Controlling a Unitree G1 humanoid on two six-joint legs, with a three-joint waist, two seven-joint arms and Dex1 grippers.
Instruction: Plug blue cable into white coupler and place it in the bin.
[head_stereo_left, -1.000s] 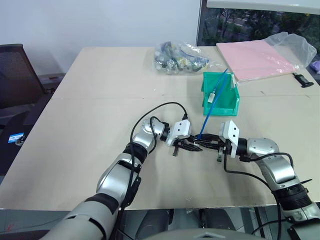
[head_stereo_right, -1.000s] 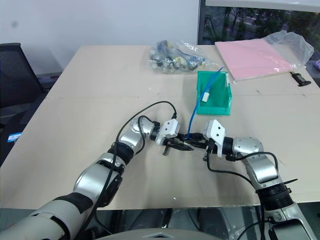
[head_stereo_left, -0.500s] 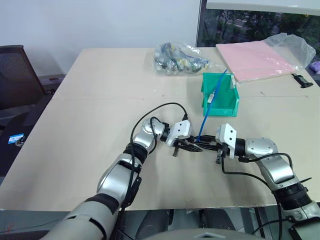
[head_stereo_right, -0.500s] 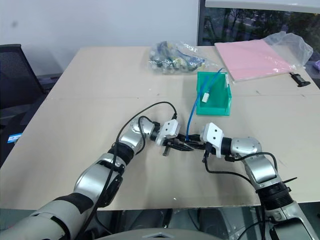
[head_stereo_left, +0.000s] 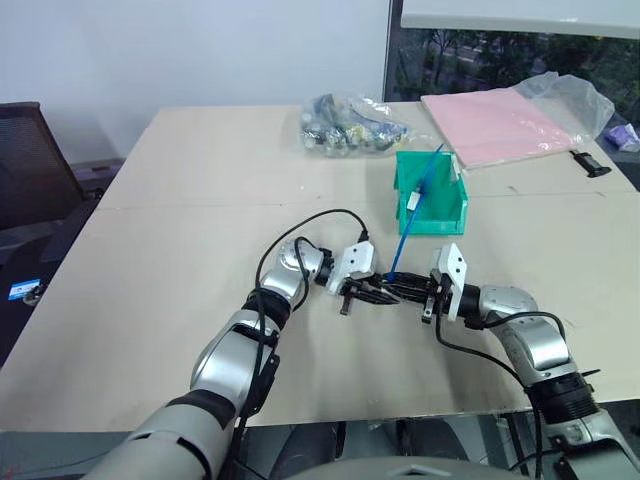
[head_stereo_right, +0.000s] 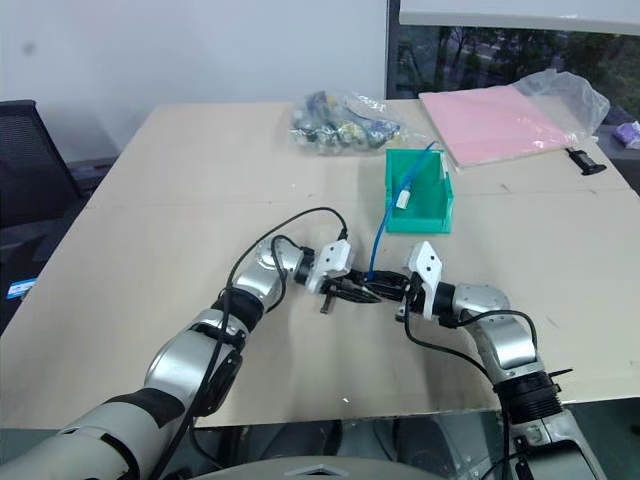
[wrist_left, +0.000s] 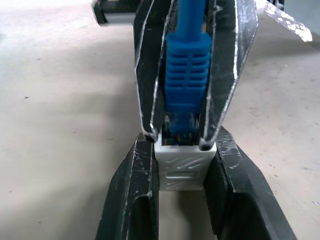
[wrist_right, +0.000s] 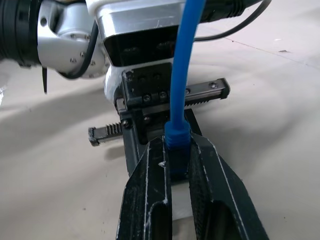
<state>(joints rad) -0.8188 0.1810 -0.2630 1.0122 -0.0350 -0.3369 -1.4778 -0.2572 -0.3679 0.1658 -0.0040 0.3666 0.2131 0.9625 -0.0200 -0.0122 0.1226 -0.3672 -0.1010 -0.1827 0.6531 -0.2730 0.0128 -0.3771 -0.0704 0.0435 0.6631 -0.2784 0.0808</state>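
- Head views: the left gripper (head_stereo_left: 372, 293) and right gripper (head_stereo_left: 412, 294) met nose to nose low over the worktop (head_stereo_left: 180, 200); the blue cable (head_stereo_left: 408, 225) rose from their meeting point and ran away from the robot into the bin (head_stereo_left: 432, 208), its far plug resting there.
- Left wrist view: the left jaws flanked the white coupler (wrist_left: 183, 165), whether clamping or just parted I could not tell; the cable's boot sat in line with the socket, plug apparently seated.
- Right wrist view: the right jaws were clamped on the boot, pointing straight at the left gripper; in the head views the bin lay beyond both, nearer the right arm by my reading.

head pair high over table (head_stereo_left: 180, 200), wrist views close
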